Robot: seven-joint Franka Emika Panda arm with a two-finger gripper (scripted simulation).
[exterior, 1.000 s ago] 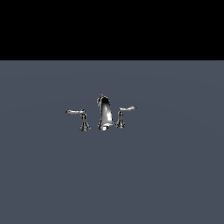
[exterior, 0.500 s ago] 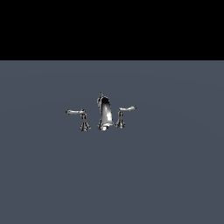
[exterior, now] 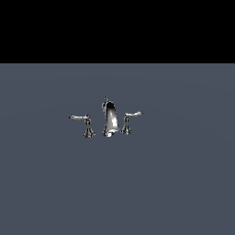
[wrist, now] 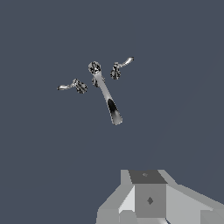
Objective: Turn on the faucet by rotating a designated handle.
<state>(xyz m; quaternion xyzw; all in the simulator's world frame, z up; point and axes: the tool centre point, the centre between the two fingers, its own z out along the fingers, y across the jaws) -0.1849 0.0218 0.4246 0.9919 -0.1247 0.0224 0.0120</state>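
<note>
A small shiny chrome 3-piece faucet (exterior: pixel 109 120) stands on a flat slate-grey worktop (exterior: pixel 183 183), near the middle of the exterior view. Its tall curved central spout (exterior: pixel 110 121) rises from a round base and carries a thin rod (exterior: pixel 106 99) on top.

2 chrome lever handles flank the spout, each on its own flared post and each apart from the spout base. The handle with the shorter lever, tilted slightly upward (exterior: pixel 129 120), sits just beside the spout on the exterior view's right, its lever pointing away from the spout. The other chrome handle, with a longer, level lever (exterior: pixel 83 124), stands on the exterior view's left, a little further from the spout, its lever also pointing outward.

In the wrist view the same set is seen from above: the spout (wrist: pixel 107 97) stretches toward the camera with a dark patch near its outlet, the short-lever handle (wrist: pixel 120 67) lies on 1 side and the long-lever handle (wrist: pixel 72 85) on the other.

The light grey block of the arm's pincer (wrist: pixel 148 199) fills the lower edge of the wrist view, well apart from the faucet. Its fingertips show at the bottom of the picture, right of centre, but I cannot tell whether they are apart or together. The arm does not show in the exterior view.
</note>
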